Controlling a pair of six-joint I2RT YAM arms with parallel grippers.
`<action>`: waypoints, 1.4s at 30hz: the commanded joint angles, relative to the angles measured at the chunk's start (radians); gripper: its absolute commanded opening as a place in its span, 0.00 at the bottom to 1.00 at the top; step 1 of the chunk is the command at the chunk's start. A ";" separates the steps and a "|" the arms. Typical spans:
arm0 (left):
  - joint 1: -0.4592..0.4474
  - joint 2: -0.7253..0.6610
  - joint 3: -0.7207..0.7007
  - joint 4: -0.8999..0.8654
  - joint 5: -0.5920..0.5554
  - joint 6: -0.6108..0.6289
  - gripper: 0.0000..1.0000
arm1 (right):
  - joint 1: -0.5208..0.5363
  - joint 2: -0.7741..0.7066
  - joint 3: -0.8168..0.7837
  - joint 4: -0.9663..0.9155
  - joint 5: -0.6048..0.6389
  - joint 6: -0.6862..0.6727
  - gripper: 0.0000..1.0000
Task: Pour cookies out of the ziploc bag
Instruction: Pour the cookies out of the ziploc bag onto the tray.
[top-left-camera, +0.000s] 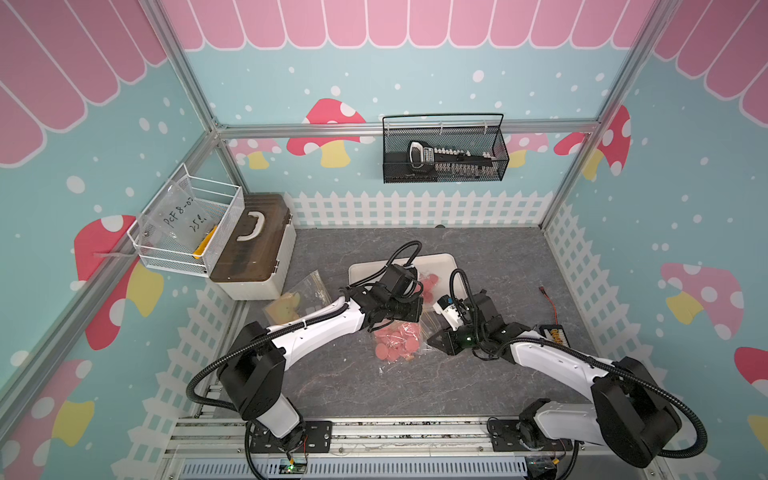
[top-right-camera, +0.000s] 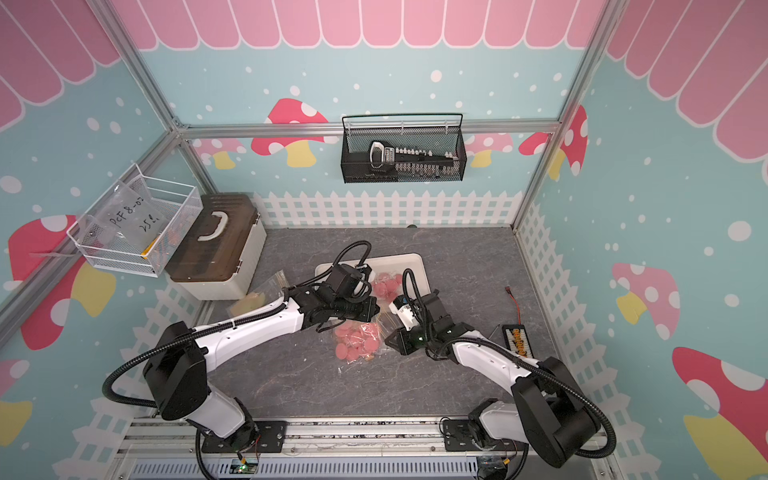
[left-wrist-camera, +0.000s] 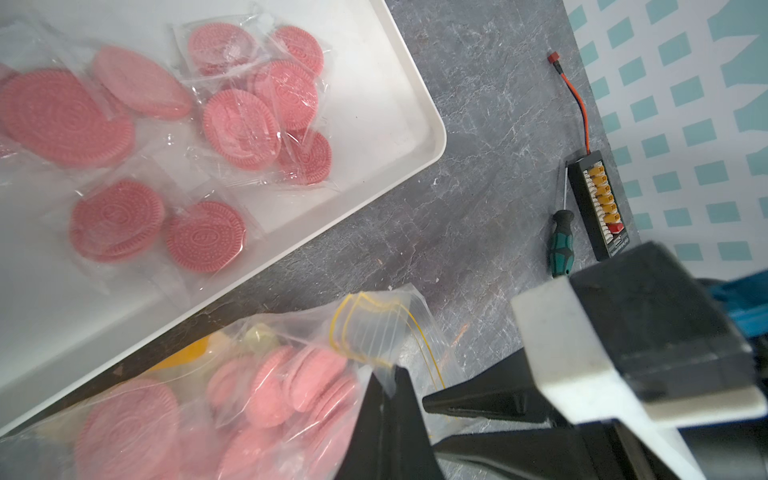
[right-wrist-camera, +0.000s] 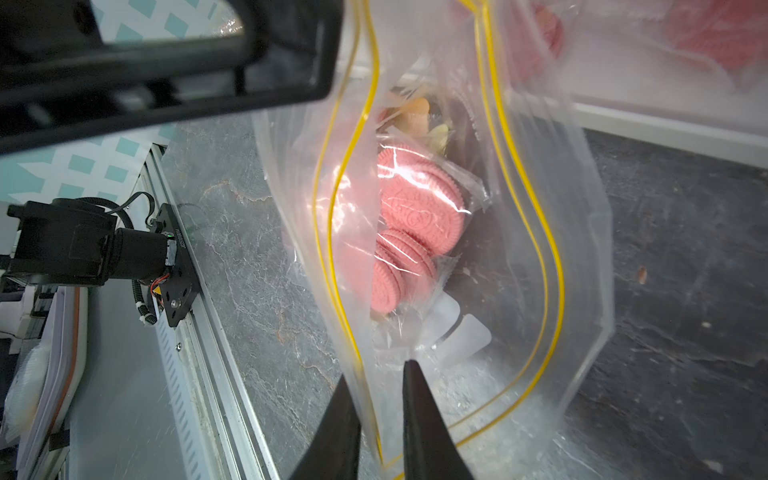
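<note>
The clear ziploc bag (top-left-camera: 397, 343) with a yellow zip line lies on the grey table just in front of the white tray (top-left-camera: 440, 262). Pink round cookies (right-wrist-camera: 419, 208) fill the bag, with a tan piece deeper inside. More wrapped pink cookies (left-wrist-camera: 239, 129) lie on the tray (left-wrist-camera: 395, 83). My left gripper (left-wrist-camera: 388, 378) is shut on the bag's edge near the mouth. My right gripper (right-wrist-camera: 376, 372) straddles the bag's yellow-lined rim, one finger inside the mouth and one outside. A narrow gap still shows between its fingers (left-wrist-camera: 478, 401).
A second bag with tan cookies (top-left-camera: 297, 297) lies left of the tray. A brown-lidded box (top-left-camera: 253, 245) and a wire basket (top-left-camera: 187, 224) stand at the back left. A screwdriver (left-wrist-camera: 561, 241) and a black connector board (left-wrist-camera: 598, 208) lie by the right wall.
</note>
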 joint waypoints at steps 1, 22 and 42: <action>0.009 0.002 0.027 0.007 -0.016 0.009 0.00 | 0.008 0.006 -0.006 0.016 -0.015 -0.005 0.14; 0.011 -0.095 -0.032 0.006 -0.102 0.003 0.70 | 0.007 0.004 0.009 0.017 0.013 0.054 0.00; 0.088 -0.417 -0.333 -0.119 -0.073 -0.094 0.67 | 0.005 0.033 0.062 0.005 0.082 0.204 0.00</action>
